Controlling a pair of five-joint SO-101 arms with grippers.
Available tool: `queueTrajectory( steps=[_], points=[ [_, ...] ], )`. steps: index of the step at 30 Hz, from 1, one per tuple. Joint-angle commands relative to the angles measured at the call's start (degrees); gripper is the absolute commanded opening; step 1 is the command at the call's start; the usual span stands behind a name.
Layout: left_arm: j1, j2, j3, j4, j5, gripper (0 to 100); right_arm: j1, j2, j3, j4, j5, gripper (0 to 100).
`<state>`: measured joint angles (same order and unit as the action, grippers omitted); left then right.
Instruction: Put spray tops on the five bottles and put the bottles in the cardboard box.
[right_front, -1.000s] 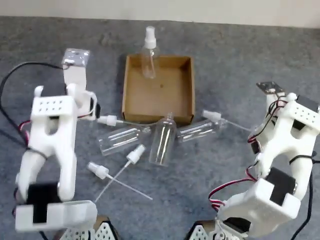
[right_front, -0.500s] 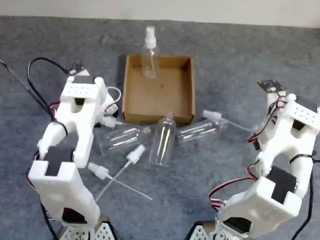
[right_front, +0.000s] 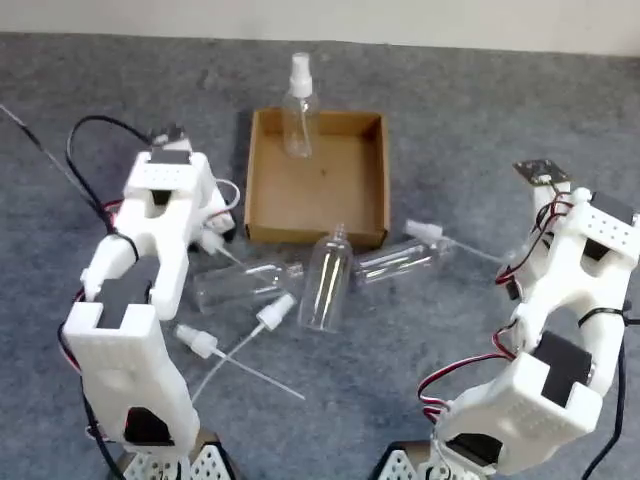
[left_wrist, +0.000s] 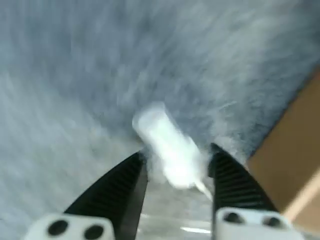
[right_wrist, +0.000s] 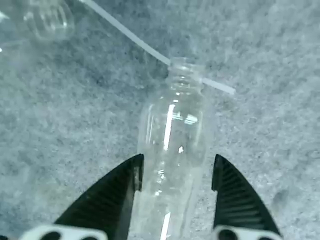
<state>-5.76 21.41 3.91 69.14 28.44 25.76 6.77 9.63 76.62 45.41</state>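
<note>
One bottle (right_front: 298, 120) leans over the cardboard box's (right_front: 320, 195) far wall; three others (right_front: 324, 285) — before its near wall.

White plastic arms (right_front: 150, 250), black servo blocks (right_front: 562, 367), red-black-white cables (right_front: 450, 377); black ribbed gripper fingers (left_wrist: 127, 185).

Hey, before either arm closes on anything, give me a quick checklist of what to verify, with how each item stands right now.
1. Left gripper fingers open: ok.
2. Spray top between the left fingers: ok.
3. Left fingers low enough to grip it: ok.
4. Right gripper fingers open around the bare bottle: ok.
5. That bottle's neck free: not ok, a dip tube lies across it.
6. Room in the cardboard box: ok, one topped bottle at its far rim.
</note>
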Motion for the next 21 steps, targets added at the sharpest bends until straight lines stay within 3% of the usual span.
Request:
queueTrajectory(
  steps=[1,8,16,21],
  points=[
    [-4.18,-0.48,-8.22,-0.18,-21.10,8,0.75,-0.57,-0.40,-0.57,0.53,17.7],
    [-5.58,-0.40,-21.67,1.14,-33.05,2,0.75,-0.57,-0.40,-0.48,0.62,17.7],
    [-4.62,-0.31,-34.07,12.84,-52.92,2,0.75,-0.57,-0.40,-0.48,0.62,17.7],
    [-4.00,-0.31,-41.27,26.46,-69.19,3,0.75,-0.57,-0.40,-0.48,0.62,17.7]
  ],
)
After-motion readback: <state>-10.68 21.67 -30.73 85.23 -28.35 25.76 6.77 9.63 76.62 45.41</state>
